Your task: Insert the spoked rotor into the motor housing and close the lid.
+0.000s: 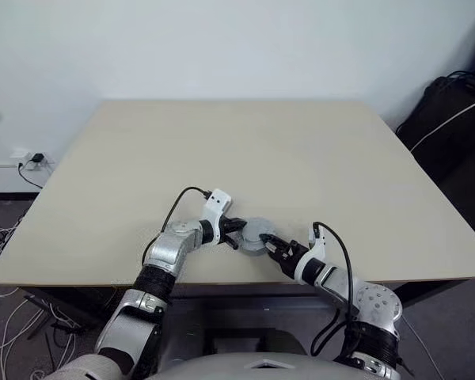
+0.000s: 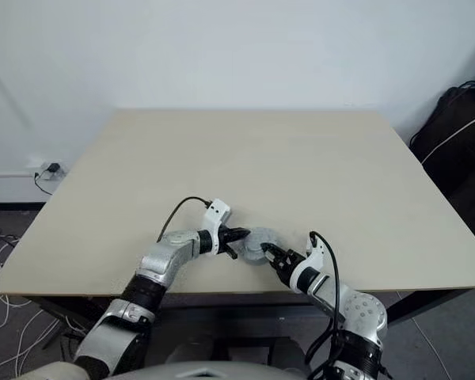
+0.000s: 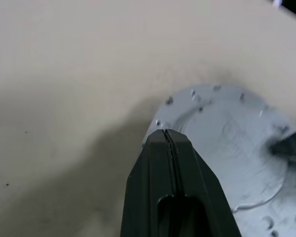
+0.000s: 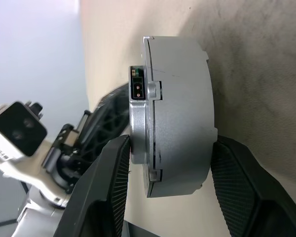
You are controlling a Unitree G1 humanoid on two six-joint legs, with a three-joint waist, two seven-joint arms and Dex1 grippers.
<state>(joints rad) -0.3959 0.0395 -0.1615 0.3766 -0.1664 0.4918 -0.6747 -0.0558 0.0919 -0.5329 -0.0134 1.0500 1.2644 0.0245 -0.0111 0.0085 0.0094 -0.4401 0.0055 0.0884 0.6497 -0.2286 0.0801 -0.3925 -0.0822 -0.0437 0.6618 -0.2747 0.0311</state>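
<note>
Near the front edge of the table [image 1: 245, 150], between my two hands, sits one round grey motor [image 1: 257, 234], lid [image 3: 237, 143] already on top. From my head cameras it is just a small silver disc with my left fingers [image 1: 233, 233] at one side and my right fingers [image 1: 273, 246] at the other.

My right wrist camera shows what the head views cannot: the motor from the side, a thick grey drum with a seam running round it where lid meets housing [image 4: 180, 113], and a small dark connector socket [image 4: 137, 88] on its wall. My two right fingers stand partly open, one on each side of the drum, pads against its flat faces, grasping the motor across its thickness. Behind the drum I can see my left hand too.

My left wrist camera looks down on the lid's smooth grey face, with small screw holes round its edge and a faint raised centre. My left fingers are clenched tight together, holding nothing, their joined tip resting at the lid's rim. One dark right fingertip [image 3: 291, 148] pokes in at the far edge of the lid.

Count: one motor, closed; two hands; one table. I cannot see the spoked wheel, so whether it is inside the closed drum I cannot tell
</note>
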